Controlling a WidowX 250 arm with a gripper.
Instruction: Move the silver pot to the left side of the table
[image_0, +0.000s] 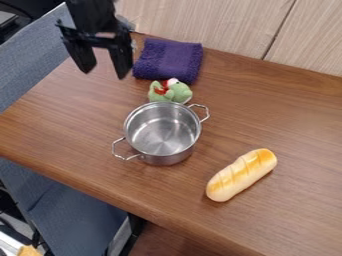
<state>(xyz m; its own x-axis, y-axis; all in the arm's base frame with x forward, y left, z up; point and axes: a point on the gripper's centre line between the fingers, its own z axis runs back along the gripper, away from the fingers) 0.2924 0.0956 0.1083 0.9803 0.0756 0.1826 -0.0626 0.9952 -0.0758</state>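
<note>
The black gripper (104, 73) hangs over the table's upper left part, its two fingers spread apart with nothing between them. Below it and to the right, the silver pot (162, 131) stands upright and apart from the gripper. One of the pot's loop handles points to the upper right, the other to the lower left. The pot's inside looks bare. The brown wooden table (60, 117) has its left part to the left of the pot and beneath the gripper.
A green plush toy (179, 92) sits just behind the pot. A folded purple towel (168, 60) lies behind the toy, right of the gripper. A toy bread loaf (241, 175) lies right of the pot, towards the front. A wood-panelled wall (200, 22) borders the table's back.
</note>
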